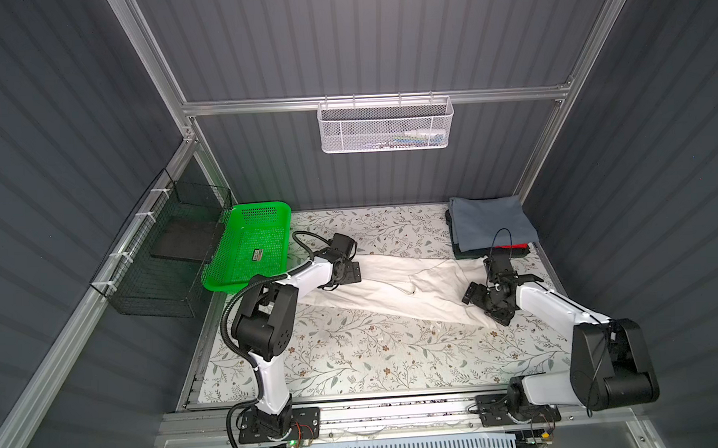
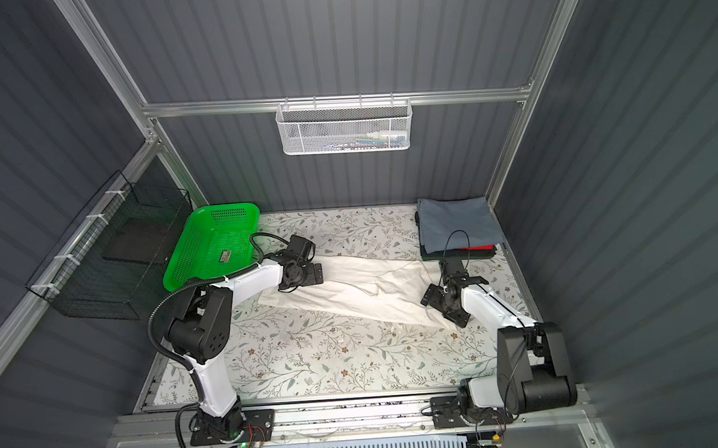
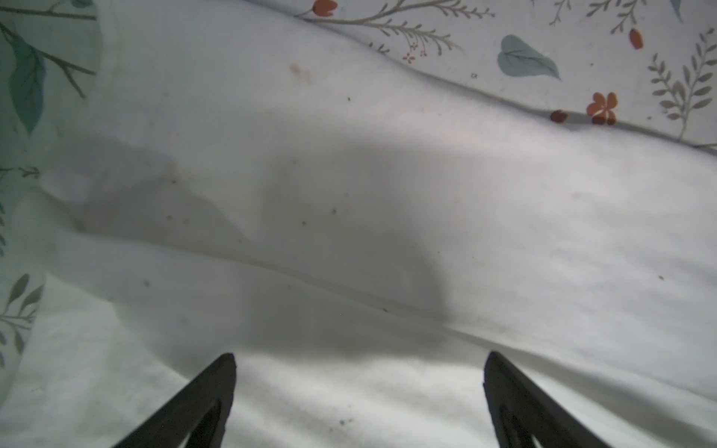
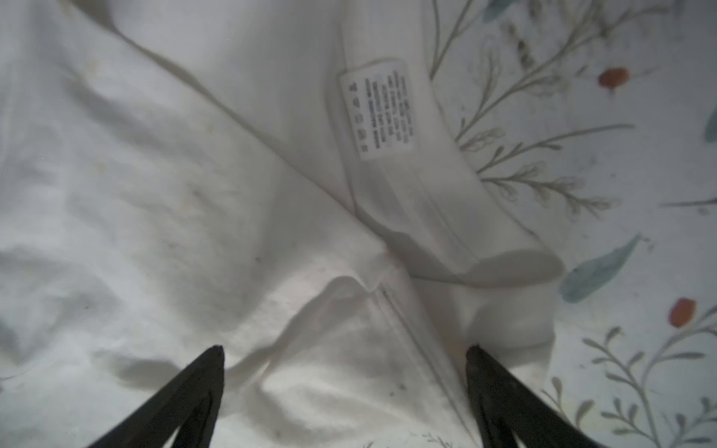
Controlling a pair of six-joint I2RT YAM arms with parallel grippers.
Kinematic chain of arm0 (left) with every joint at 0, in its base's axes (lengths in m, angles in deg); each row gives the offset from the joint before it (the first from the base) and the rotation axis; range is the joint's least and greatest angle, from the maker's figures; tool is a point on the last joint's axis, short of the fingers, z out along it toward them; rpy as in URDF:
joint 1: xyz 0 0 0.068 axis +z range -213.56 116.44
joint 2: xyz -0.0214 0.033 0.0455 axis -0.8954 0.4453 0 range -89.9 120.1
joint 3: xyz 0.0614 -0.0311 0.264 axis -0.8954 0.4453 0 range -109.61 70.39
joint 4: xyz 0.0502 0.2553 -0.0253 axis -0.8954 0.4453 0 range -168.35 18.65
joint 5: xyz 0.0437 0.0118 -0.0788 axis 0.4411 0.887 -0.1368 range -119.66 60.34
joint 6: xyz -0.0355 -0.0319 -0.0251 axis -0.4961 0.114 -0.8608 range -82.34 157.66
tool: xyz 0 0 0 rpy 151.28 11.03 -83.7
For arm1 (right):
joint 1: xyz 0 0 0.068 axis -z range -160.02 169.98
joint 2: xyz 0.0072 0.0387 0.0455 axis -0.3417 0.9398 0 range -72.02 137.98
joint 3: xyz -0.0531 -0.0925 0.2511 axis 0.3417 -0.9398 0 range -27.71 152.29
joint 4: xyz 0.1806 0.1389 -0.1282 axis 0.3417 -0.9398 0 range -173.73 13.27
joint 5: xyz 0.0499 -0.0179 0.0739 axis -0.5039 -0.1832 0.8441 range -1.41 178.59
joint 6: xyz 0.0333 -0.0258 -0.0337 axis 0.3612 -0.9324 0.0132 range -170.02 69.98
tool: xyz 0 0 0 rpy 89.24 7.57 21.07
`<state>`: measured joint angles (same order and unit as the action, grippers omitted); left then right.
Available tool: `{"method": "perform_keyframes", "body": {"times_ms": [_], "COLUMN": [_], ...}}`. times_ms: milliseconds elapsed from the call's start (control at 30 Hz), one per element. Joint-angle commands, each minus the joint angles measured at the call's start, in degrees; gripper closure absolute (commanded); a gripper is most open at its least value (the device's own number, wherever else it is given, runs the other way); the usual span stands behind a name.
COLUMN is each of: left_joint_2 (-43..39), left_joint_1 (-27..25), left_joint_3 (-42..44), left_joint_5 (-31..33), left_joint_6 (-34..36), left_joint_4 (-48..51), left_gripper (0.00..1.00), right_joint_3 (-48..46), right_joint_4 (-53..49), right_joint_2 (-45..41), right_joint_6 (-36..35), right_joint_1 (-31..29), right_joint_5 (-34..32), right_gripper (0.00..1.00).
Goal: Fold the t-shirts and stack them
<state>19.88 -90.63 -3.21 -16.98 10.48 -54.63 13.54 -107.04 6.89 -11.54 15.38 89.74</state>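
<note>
Cream-white tee [image 1: 393, 290] lies flat on the floral table covering [image 1: 355, 358] as a long, narrow band. Its long axis runs across the table from the left arm's side, further back, to the right arm's side, a little nearer the front. The left gripper [image 3: 359, 355] hangs over the band's left end with its jaws spread wide and nothing between them; plain cloth fills its wrist view. The right gripper [image 4: 344, 347] hangs over the opposite end, jaws likewise apart and empty, just above a bunched hem and a flap bearing a printed label [image 4: 374, 108]. So each arm stands at one end of the long axis, and the likely next fold brings one end over the other along that line. The stack sits in the far right corner: a slate grey-blue tee [image 1: 490, 223] on top, dark and red tees [image 1: 512, 247] under it. It lies just behind the right gripper and well apart from the left, so the right arm is the nearer one for carrying the folded tee there.
</note>
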Motion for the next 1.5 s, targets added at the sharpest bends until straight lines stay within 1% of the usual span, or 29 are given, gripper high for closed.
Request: {"method": "perform_keyframes", "body": {"times_ms": [0,133,433,633,733,800,867,933,1033,1067,1133,1200,1267,1367,1400,1467], "left_joint_2": [1.7,2.5,2.6,3.5,3.4,3.0,2.3,1.2,-1.1,-2.0,-3.9,-5.7,-8.2,-12.8,-14.4,-17.3], "left_joint_1": [-0.1,1.1,5.5,7.0,7.5,7.8,7.9,7.8,7.8,7.8,7.8,7.7,7.6,7.4,7.3,7.1], "left_joint_3": [-1.6,-0.6,2.0,3.1,3.7,4.4,5.5,6.7,9.7,10.6,13.1,15.5,18.3,22.8,24.1,26.4], "left_joint_5": [1.2,-0.4,-0.1,-0.1,0.7,1.2,2.0,3.0,3.1,2.9,2.1,1.5,1.4,1.2,1.2,1.1], "left_joint_6": [-0.3,-1.2,-1.1,-1.1,-1.1,-1.2,-1.4,-1.4,-2.4,-2.6,-3.6,-4.6,-5.7,-7.9,-8.8,-10.6], "left_joint_4": [1.8,1.1,0.4,0.2,0.4,0.5,0.6,1.1,1.1,0.8,0.9,1.3,1.6,2.0,2.3,3.0], "left_gripper": [0.00,0.00,0.00,0.00,0.00,0.00,0.00,0.00,0.00,0.00,0.00,0.00,0.00,0.00,0.00,0.00], "right_joint_3": [-1.9,-2.5,-4.5,-4.6,-4.6,-4.7,-4.6,-4.0,-2.7,-2.2,-0.8,0.6,2.6,5.3,6.3,7.7], "right_joint_4": [2.7,3.9,6.2,6.1,5.4,5.3,5.3,4.7,3.4,3.0,1.1,-0.7,-3.0,-5.9,-6.3,-6.5], "right_joint_2": [0.8,2.7,2.9,3.1,3.0,2.8,2.5,2.6,2.1,1.8,0.6,-0.6,-1.8,-2.5,-2.2,-1.2], "right_joint_6": [2.0,2.3,3.3,3.3,3.2,3.1,3.1,2.9,2.1,1.7,0.9,0.1,-0.6,-0.6,-0.4,0.4], "right_joint_1": [1.0,1.9,3.4,3.7,4.0,4.0,4.1,4.2,4.1,4.1,3.8,3.1,1.7,-1.9,-3.8,-7.3], "right_joint_5": [1.7,2.9,3.4,3.1,2.6,2.4,2.3,1.9,1.0,0.5,-1.1,-3.3,-6.5,-10.4,-11.6,-12.4], "right_gripper": [0.05,0.07,0.26,0.32,0.33,0.37,0.38,0.36,0.35,0.33,0.26,0.22,0.19,0.19,0.19,0.24]}}
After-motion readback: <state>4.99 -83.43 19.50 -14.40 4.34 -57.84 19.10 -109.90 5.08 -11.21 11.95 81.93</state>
